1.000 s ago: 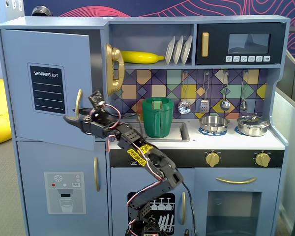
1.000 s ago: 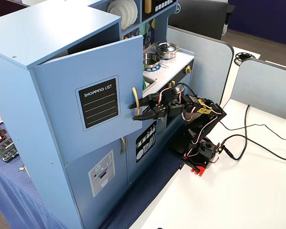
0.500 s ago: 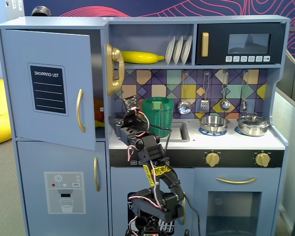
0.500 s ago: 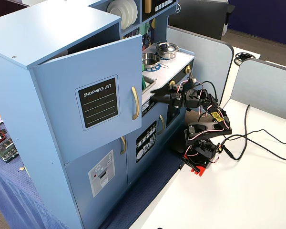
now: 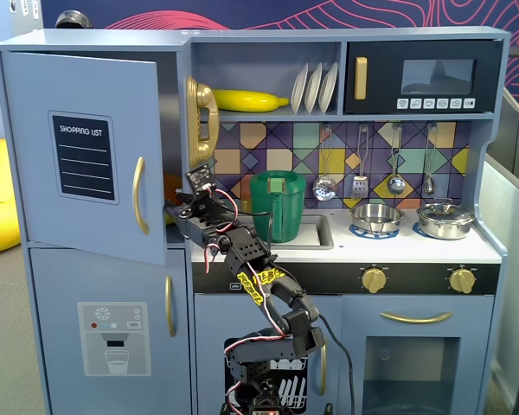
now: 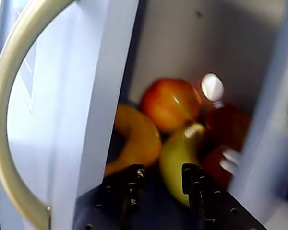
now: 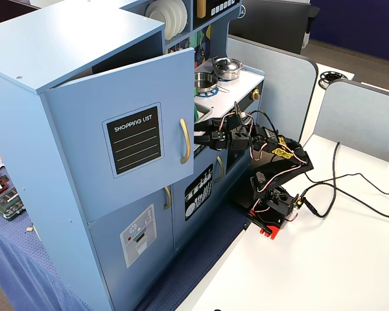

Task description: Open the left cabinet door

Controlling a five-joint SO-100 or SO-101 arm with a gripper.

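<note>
The left cabinet door (image 5: 82, 147) with the black "SHOPPING LIST" panel stands partly open, swung out from the cabinet. It also shows in the other fixed view (image 7: 129, 129). Its gold handle (image 5: 139, 194) is on the free edge and shows large at the left of the wrist view (image 6: 9, 120). My gripper (image 5: 175, 212) is at the door's free edge, just behind it, at handle height (image 7: 201, 138). In the wrist view the gripper (image 6: 162, 168) is open and empty, pointing into the compartment past the door's edge (image 6: 101, 96). Toy fruit (image 6: 170, 103) lies inside.
Below is the door with the dispenser graphic (image 5: 112, 337). A green pitcher (image 5: 277, 203) stands in the sink beside the arm, and a gold phone (image 5: 201, 117) hangs above it. The dishwasher door (image 7: 201, 191) is behind the arm's base. Cables (image 7: 350, 188) lie on the white table.
</note>
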